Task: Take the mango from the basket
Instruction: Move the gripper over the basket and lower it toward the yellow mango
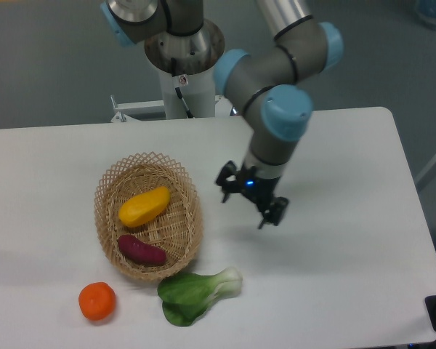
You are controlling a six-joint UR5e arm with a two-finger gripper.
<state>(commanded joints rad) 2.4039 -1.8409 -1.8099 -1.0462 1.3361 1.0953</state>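
The yellow-orange mango lies in the upper half of the oval wicker basket on the left of the white table. A dark purple sweet potato lies below it in the same basket. My gripper hangs above the table just right of the basket's rim. Its two fingers are spread apart with nothing between them, so it is open.
A round orange fruit sits on the table below the basket's left end. A green bok choy lies just beneath the basket's right end. The robot's base column stands behind the table's far edge.
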